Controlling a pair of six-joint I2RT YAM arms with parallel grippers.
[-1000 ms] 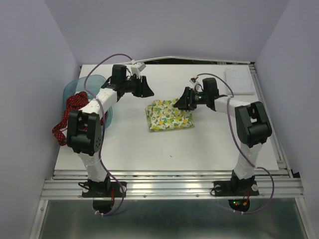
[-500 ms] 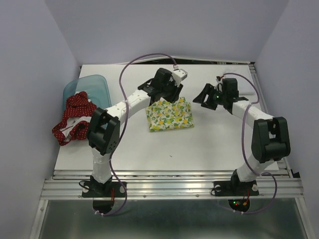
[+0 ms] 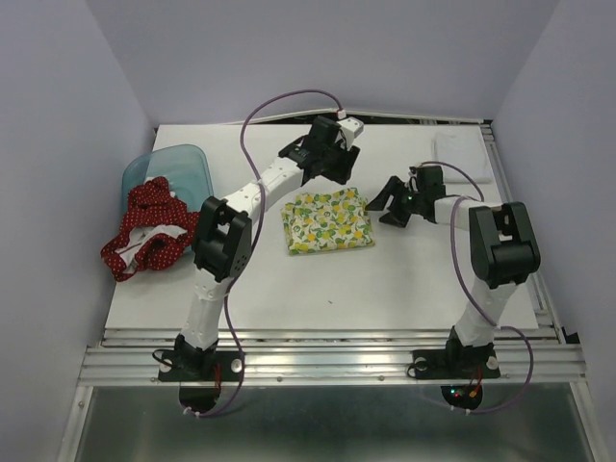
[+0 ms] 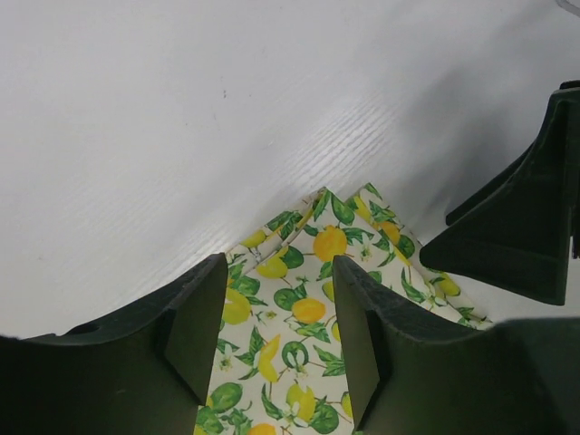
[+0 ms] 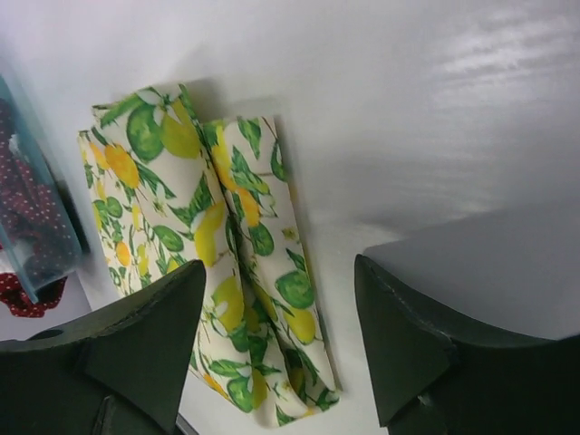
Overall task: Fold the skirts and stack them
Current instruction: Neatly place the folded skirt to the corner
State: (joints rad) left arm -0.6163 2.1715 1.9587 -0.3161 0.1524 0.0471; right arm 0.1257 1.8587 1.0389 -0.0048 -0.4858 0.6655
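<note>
The lemon-print skirt [image 3: 327, 221] lies folded into a small rectangle on the white table [image 3: 289, 279]. My left gripper [image 3: 337, 173] is open and empty, well above the skirt's far edge; the print shows between its fingers in the left wrist view [image 4: 308, 335]. My right gripper [image 3: 385, 200] is open and empty, low beside the skirt's right edge; the right wrist view shows the folded layers of the skirt [image 5: 245, 272]. The red dotted skirt [image 3: 144, 231] lies crumpled at the table's left edge, partly in the blue bin [image 3: 183, 166].
The translucent blue bin sits at the far left of the table. A white square pad [image 3: 460, 154] lies at the far right corner. Purple cables loop above both arms. Grey walls close in the table on three sides.
My left arm moved a little to the right above the lemon skirt's far edge. My right gripper came down low beside the skirt's right edge.
</note>
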